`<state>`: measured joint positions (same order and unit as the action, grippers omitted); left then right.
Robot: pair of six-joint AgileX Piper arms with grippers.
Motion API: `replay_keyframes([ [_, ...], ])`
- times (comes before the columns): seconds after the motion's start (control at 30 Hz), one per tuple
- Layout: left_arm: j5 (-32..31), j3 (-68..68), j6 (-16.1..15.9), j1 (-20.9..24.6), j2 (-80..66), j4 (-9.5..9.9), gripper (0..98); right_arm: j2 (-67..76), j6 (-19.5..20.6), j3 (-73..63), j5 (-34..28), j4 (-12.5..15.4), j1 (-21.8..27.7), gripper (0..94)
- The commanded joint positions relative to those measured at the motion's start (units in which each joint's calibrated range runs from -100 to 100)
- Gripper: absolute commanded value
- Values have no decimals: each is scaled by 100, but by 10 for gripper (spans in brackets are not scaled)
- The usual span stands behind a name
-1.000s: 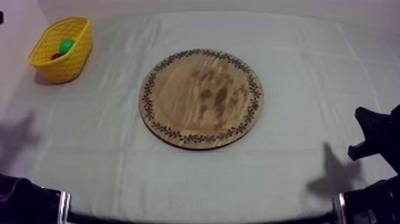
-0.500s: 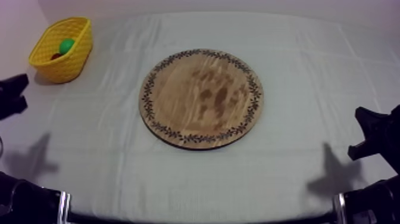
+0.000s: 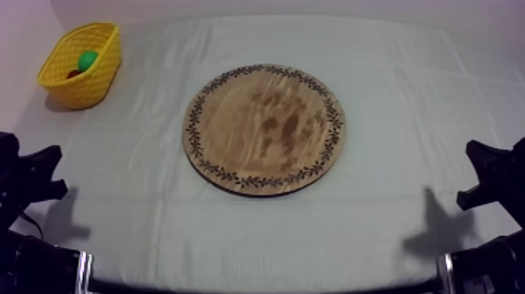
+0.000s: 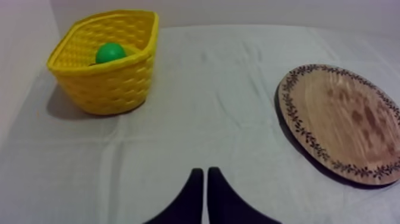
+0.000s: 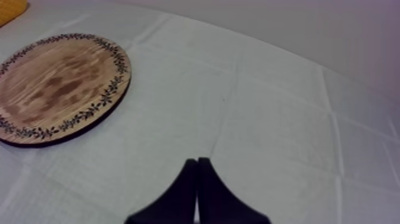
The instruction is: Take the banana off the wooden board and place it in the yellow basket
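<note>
The right arm rests low at the near edge of the worktop (image 3: 391, 86), while the left is still moving: the left gripper (image 4: 203, 173), at 8 o'clock from the wooden board (image 3: 264, 129), has its fingers (image 4: 193, 193) pressed together on nothing, and the right gripper (image 5: 196, 162), at 4 o'clock from it, is clenched in the same way, also on nothing. Farther in, the board lies flat in the middle of the cloth, and its face inside the patterned rim is bare wood. Farthest, at 10 o'clock from the board and well apart from it, stands the yellow basket (image 3: 78, 87), with a green toy fruit (image 3: 87, 60) inside. I cannot tell where the banana is; I judge it may lie deep in the basket, hidden by the wall, so the task looks already done or the fruit is missing. As for handling, a toy banana is probably light, stiff and smooth, not fragile, but it can roll on its curve. I would take it across the middle, where it is thickest, with the fingers at a right angle to its length.
</note>
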<state>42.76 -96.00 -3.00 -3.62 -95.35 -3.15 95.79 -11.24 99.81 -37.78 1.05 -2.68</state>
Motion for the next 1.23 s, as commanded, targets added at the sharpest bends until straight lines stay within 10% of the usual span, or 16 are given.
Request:
replay_keyframes([
  [0.0,-34,-27,63,6,-91,62,0,-3,-1,-3,-4,0,0,2],
  [0.5,-1062,-362,263,-263,-445,381,28,-3,-4,-3,-4,0,0,2],
  [0.77,-931,-370,912,-180,-463,502,2,-3,-3,-3,-4,0,0,2],
  [1.2,-929,-377,1024,-149,-465,513,1,-3,-1,-3,-4,0,0,2],
])
